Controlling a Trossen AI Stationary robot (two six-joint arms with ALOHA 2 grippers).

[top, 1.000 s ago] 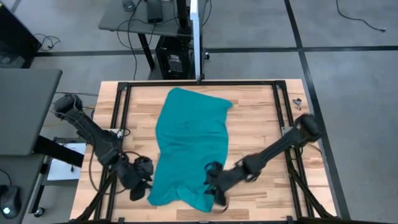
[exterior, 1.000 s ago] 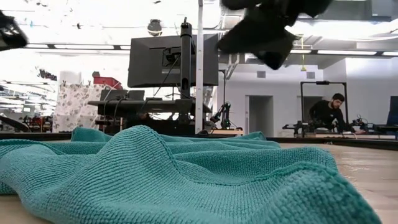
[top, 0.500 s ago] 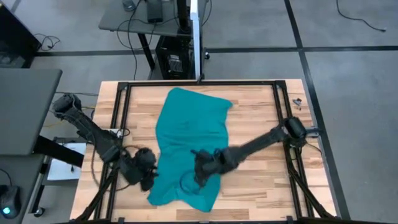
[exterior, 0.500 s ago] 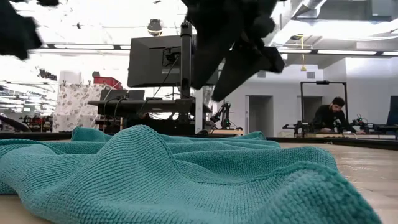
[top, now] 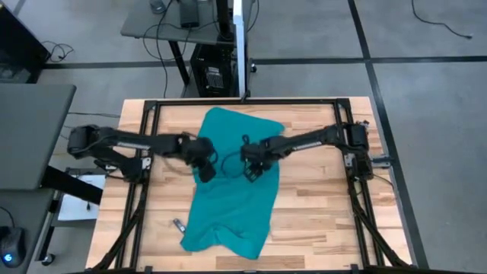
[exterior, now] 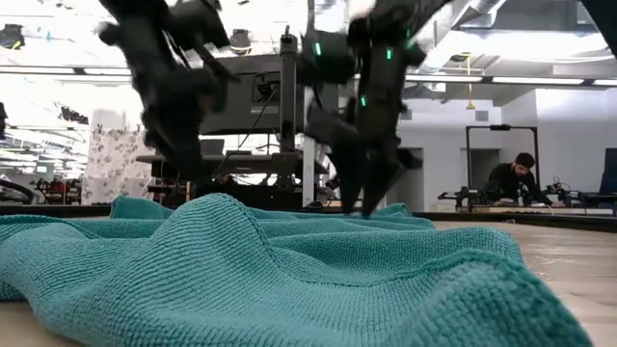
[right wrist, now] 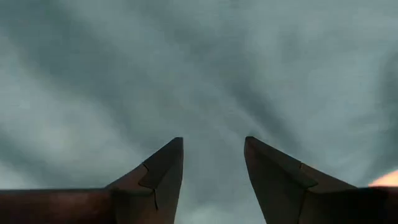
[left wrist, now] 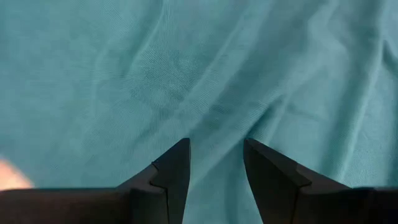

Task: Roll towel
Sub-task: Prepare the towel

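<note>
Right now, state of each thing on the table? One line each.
towel: spread out on the table, wrinkled, not rolled.
left gripper: open, over the towel's left side, nothing between its fingers.
right gripper: open, over the towel's right side, nothing between its fingers.
small dark object: lying on the wood beside the towel's near left corner; too small to identify.

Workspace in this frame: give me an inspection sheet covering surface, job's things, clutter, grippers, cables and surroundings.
Surface: wooden table with a black frame.
Job's things: teal towel spread flat and wrinkled, not rolled.
Clutter: small dark object near the towel's front left corner; small bits at the far right corner.
Grippers: left gripper and right gripper over the towel's middle, jaws open, holding nothing.
Cables: loops beside each gripper.
Surroundings: monitor stand; a person at a distant bench.
</note>
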